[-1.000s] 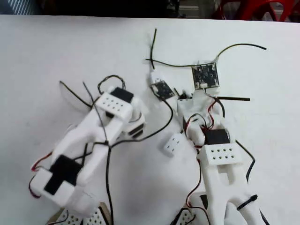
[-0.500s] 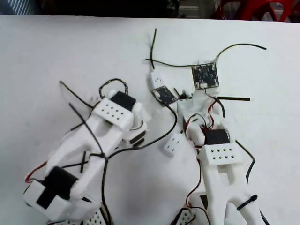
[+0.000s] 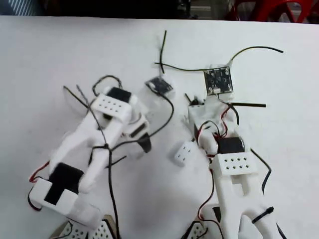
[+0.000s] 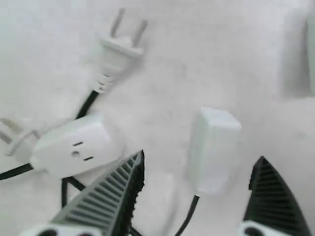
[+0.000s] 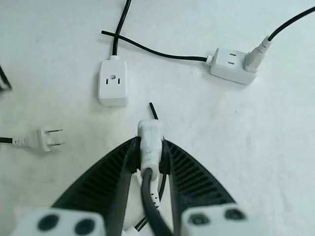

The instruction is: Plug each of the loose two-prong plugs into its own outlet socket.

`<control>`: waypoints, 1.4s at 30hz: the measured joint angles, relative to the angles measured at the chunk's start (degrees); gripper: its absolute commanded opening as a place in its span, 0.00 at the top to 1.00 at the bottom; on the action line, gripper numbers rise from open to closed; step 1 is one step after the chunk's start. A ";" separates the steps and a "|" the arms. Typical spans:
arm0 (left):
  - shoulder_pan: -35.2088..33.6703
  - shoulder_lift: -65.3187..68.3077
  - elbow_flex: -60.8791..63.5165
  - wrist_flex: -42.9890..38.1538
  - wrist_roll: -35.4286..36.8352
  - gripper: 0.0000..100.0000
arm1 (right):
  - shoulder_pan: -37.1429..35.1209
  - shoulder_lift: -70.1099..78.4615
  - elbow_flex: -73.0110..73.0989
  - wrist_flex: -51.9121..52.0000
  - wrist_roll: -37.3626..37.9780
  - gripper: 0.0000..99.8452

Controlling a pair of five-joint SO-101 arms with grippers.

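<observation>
the right gripper [image 5: 149, 143] is closed on a white two-prong plug, the held plug [image 5: 150, 132]; both dark fingers are pressed against its sides, and its black cord is led back between them. the prongs of the held plug are hidden. the held plug is pointed towards the free socket [image 5: 112, 81], which lies face up on the table [image 5: 231, 147] a little ahead; the two are apart. an occupied socket [image 5: 226, 63] is located to one side of the free socket, with an inserted plug [image 5: 256, 55] seated in it. the cords of these two sockets are crossed beyond the free socket. a loose plug [image 5: 44, 138] is laid flat on the other side, well apart from the free socket

the left gripper [image 4: 201, 157] is spread wide and nothing is pinched. a white rectangular body [image 4: 212, 147] on a black cord is seen ahead of the gap, apart from both fingers; its face is turned away. a face-up socket [image 4: 74, 147] lies near one ribbed finger [image 4: 115, 194]. a second loose plug [image 4: 118, 49] is laid beyond it, prongs pointing away from the gripper. the prongs of a third plug [image 4: 12, 135] are seen just beside that socket; contact cannot be told

in the high view, the left arm [image 3: 94, 139] and the right arm [image 3: 234, 169] are positioned side by side over the table, apart from each other
</observation>
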 measured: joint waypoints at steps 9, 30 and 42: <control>-7.91 1.23 -2.64 -4.57 -2.29 0.66 | 0.00 0.00 0.00 0.00 0.00 0.98; -6.51 4.84 -0.88 -7.12 -4.57 0.66 | 0.00 0.00 0.00 0.00 0.00 0.98; -14.59 18.90 -21.89 2.55 -5.54 0.66 | -0.09 0.00 0.00 0.00 0.00 0.98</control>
